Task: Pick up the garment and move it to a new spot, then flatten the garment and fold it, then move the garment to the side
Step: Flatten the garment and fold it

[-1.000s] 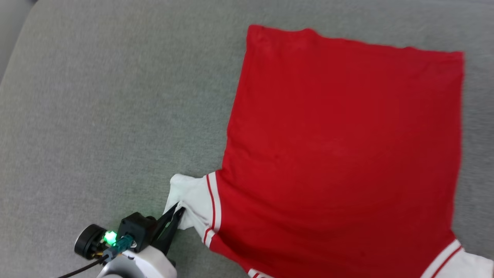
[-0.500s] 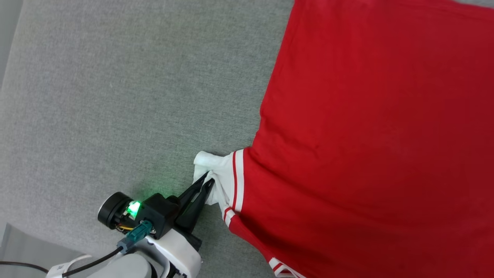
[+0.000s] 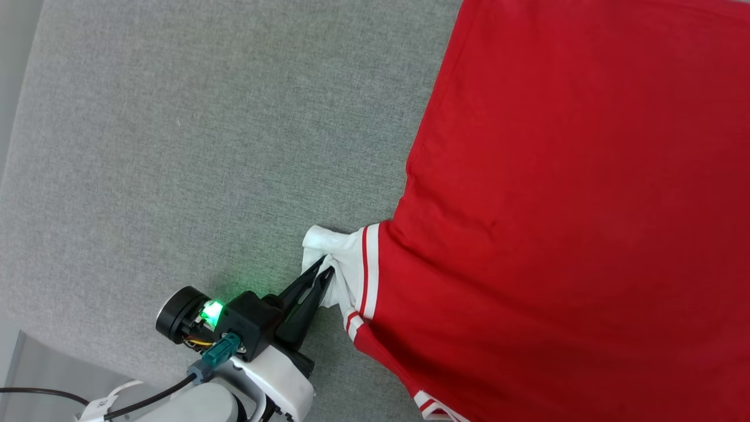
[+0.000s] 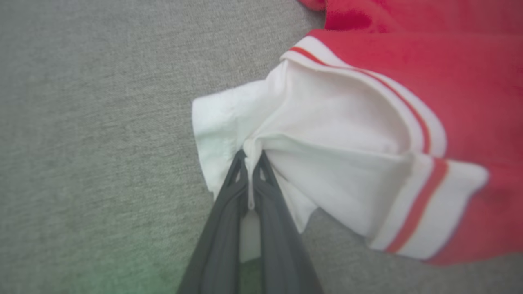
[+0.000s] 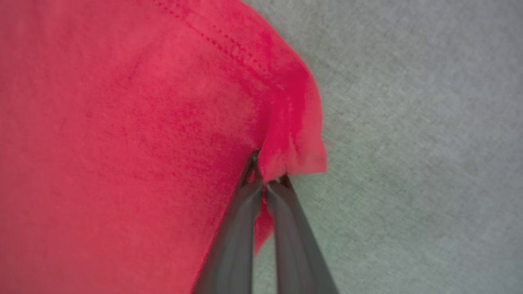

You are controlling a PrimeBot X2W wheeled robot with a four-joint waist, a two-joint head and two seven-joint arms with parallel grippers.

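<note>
The garment lies spread across the grey surface, plain red side up, mostly smooth, with a little bunching where the body meets the near sleeve. The left gripper has its two dark fingers pressed together on a pleat of the white sleeve, which is gathered and pulled outward from the red body. The right gripper is likewise pinched shut on a red edge with a stitched hem; the wrist view there is soft, so it is probably a bottom corner, though I can't say for certain which one.

From where things lie, the shirt looks already placed and the flattening nearly done, both grippers holding cloth at opposite ends as if to tension it. No fold is visible anywhere on the fabric, so folding appears wholly ahead, and the final move to the side after that.
</note>
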